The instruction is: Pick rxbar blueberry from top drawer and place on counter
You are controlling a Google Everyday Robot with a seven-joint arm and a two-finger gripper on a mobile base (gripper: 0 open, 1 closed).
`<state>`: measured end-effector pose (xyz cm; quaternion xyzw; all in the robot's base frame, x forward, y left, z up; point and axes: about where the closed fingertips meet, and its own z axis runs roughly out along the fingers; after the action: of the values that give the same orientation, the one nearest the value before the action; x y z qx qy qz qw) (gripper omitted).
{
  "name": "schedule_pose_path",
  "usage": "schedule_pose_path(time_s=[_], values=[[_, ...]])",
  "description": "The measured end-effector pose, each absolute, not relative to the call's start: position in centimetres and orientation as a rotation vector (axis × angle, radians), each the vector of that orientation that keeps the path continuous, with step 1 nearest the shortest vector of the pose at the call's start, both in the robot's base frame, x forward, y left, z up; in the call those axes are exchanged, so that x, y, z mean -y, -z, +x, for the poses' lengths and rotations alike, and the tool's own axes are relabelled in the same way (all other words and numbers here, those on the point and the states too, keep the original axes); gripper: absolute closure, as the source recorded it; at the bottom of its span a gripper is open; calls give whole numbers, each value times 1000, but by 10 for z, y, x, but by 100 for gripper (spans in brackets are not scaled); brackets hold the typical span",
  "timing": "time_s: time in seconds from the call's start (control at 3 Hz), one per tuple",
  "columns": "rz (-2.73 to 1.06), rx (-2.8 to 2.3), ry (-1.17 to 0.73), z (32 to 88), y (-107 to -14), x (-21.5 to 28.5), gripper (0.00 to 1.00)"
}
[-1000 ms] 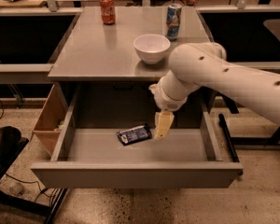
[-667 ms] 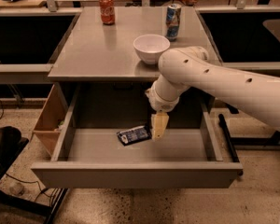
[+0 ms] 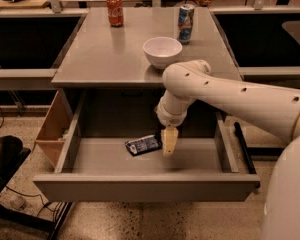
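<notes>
The rxbar blueberry [image 3: 143,145], a dark blue-black wrapper with a white patch, lies flat on the floor of the open top drawer [image 3: 110,159], slightly left of centre. My gripper [image 3: 169,141] hangs down inside the drawer from the white arm, its yellowish fingertips just at the bar's right end. The bar still rests on the drawer floor. The counter [image 3: 105,49] is the grey tabletop above the drawer.
On the counter stand a white bowl [image 3: 162,52] near the front edge, a red can [image 3: 114,10] at the back left and a blue-and-white can [image 3: 185,23] at the back right. A tan wooden drawer [image 3: 51,130] stands open at the left.
My gripper has moved left inside the drawer, from a little right of the bar to its right end. The bar has not moved.
</notes>
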<state>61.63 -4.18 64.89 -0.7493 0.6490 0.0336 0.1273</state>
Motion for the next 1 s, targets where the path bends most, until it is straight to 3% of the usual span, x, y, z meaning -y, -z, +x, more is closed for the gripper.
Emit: schedule_pose_path(time_s=[0.67,1.0], values=[[-2191,-1876,-211,601,-606,14,0],[-2198,-1861,-255,597,-593,0,15]])
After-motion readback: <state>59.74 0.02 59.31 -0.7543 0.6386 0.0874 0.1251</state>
